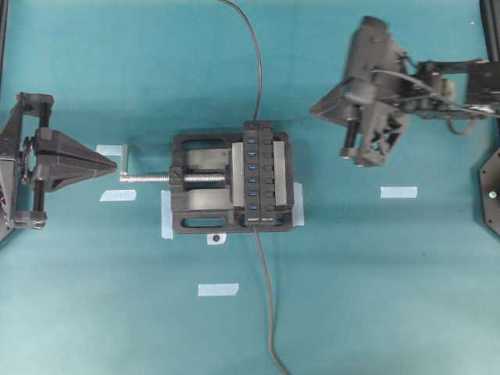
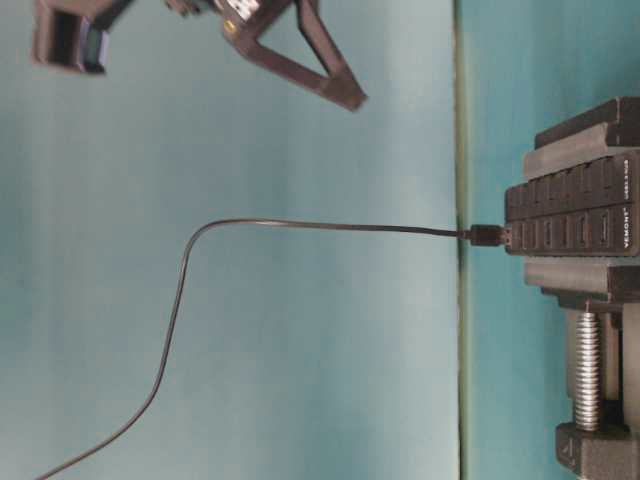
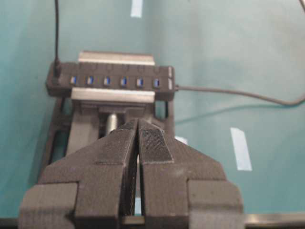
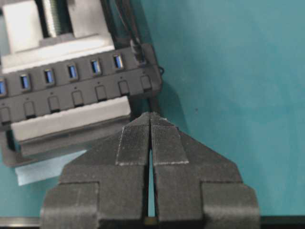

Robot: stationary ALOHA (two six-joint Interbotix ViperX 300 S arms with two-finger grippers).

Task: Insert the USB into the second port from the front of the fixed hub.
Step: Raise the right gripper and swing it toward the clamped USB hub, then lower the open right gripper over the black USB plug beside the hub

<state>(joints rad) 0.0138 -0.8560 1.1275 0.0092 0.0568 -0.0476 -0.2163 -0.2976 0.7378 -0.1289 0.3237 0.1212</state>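
The fixed hub [image 1: 262, 173] is a long black bar clamped in a vise at the table's middle, its blue slots facing up. The USB plug [image 1: 256, 127] stands in the slot at the hub's far end, and its thin cable [image 1: 256, 70] runs off the top edge. It also shows in the left wrist view [image 3: 56, 71] and the right wrist view [image 4: 138, 51]. Several blue slots beside it are bare. My left gripper [image 1: 116, 165] is shut and empty, left of the vise screw. My right gripper [image 1: 358, 156] is shut and empty, to the right of the hub's far end.
The black vise [image 1: 199, 219] with a silver screw [image 1: 152, 178] holds the hub. The hub's own thicker cable [image 1: 267, 297] leaves its near end toward the bottom edge. Several strips of pale tape [image 1: 398, 191] lie on the teal table.
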